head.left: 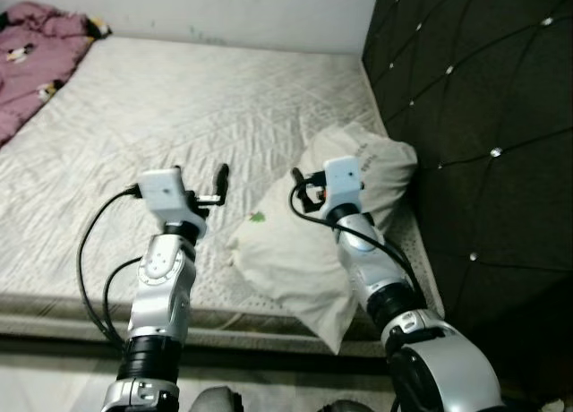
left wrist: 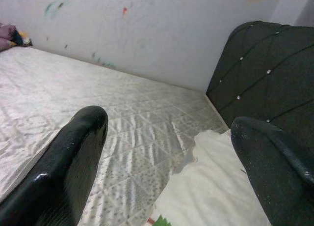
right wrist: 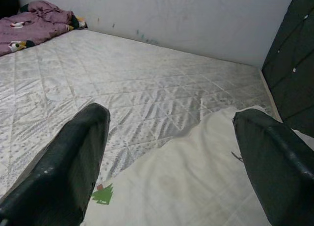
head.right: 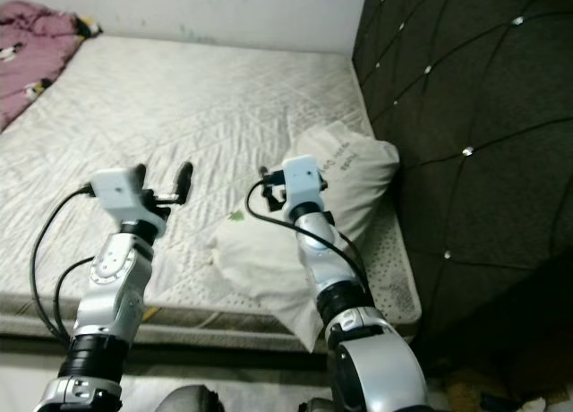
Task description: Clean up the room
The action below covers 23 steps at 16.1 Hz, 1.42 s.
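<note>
Since both were held wide open and empty: left tool (head.left: 222,181), right tool (head.left: 298,181).
Risk: pillow (head.left: 304,251), overhanging bed (head.left: 179,98) edge, could be nudged off.

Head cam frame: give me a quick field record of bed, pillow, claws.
surface: bare white quilted mattress, against a white wall
headboard: dark tufted padded headboard on the robot's right
pillow: white pillow with a small green tree print, lying at the mattress's near right corner by the headboard
bedding: crumpled purple blanket at the far left corner
left claw: open, raised above the mattress, left of the pillow
right claw: open, over the pillow
</note>
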Available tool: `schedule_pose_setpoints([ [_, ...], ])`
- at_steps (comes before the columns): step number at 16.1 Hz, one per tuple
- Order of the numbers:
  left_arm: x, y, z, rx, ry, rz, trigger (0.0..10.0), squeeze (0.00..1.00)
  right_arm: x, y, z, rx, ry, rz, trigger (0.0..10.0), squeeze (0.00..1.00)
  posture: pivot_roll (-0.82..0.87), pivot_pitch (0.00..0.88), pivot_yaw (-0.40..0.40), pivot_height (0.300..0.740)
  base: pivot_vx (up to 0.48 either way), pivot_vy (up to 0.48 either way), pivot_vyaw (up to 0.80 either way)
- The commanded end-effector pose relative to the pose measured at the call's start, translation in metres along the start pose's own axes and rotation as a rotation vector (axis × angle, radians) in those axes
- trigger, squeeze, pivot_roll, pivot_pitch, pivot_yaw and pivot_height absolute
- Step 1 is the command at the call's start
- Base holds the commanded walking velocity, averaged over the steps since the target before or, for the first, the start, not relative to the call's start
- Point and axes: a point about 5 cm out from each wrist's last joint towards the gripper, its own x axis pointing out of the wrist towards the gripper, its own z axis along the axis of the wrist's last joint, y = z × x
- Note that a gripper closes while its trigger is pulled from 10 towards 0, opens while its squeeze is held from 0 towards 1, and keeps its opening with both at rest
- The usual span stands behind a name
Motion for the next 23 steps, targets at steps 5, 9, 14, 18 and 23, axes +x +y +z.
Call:
schedule_pose_setpoints([
  [5,0.005,-0.007,0.001,0.021,0.004,-0.020,10.0,0.00,0.002,-0.009,0.003,-0.003,-0.005,-0.026,10.0,0.00,0.07,0.000,-0.002,0.740,0.000,0.000,-0.80],
  [9,-0.009,0.005,-0.001,0.021,0.013,0.036,10.0,0.00,-0.004,-0.015,0.004,-0.006,-0.036,-0.029,10.0,0.00,0.06,0.000,0.005,0.740,0.000,0.000,-0.40],
  [14,-0.046,0.051,0.003,0.135,-0.012,0.225,10.0,0.00,-0.032,-0.040,0.000,-0.013,-0.063,-0.101,10.0,0.00,0.05,0.000,0.007,0.740,0.000,0.000,0.00],
  [18,-0.079,0.066,-0.005,0.163,0.074,0.298,10.0,0.00,-0.060,-0.060,-0.006,-0.010,-0.024,-0.187,10.0,0.00,0.06,0.007,0.003,0.740,0.000,0.000,0.00],
  [23,-0.080,0.057,-0.007,0.113,0.088,0.244,10.0,0.00,-0.066,-0.051,-0.012,-0.004,0.010,-0.199,10.0,0.00,0.06,0.008,0.008,0.740,0.000,0.000,0.00],
])
